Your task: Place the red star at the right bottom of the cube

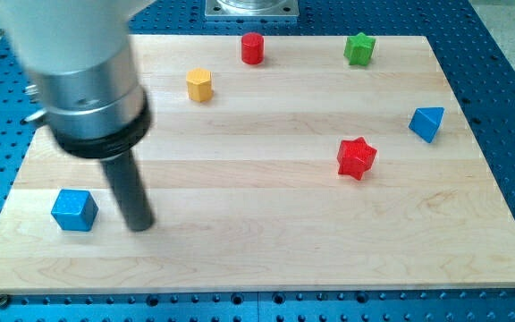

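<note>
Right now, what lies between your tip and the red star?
Nothing: in the camera view, only bare wooden board lies between my tip, just right of the blue cube, and the red star.

A pale wooden counter point(266, 259) fills most of the frame, its boards running left to right with faint grain and seams. Around it on every side shows a blue perforated base point(508, 80), dotted with regular rows of small holes. At the top centre a grey metal plate point(252, 8) meets the counter's edge. Light is even and soft.
</note>
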Available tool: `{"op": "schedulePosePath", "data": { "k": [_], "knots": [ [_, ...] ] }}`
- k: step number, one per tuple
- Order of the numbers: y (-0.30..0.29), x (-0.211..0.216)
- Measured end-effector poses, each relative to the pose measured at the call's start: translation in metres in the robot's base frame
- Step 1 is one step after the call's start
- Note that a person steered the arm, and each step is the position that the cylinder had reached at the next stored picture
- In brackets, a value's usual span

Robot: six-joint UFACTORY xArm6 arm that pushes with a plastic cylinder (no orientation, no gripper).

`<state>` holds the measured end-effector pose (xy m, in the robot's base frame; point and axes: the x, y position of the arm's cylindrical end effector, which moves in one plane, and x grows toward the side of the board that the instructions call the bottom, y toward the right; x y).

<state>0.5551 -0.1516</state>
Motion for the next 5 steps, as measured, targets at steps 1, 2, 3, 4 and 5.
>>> {"op": "schedulePosePath", "data": {
  "k": [1, 2, 3, 4, 5],
  "knots": [
    [-0.041, -0.007],
    [-0.046, -0.022],
    [-0.005, -0.033],
    [0.027, -0.060],
    [0.027, -0.065]
  ]
}}
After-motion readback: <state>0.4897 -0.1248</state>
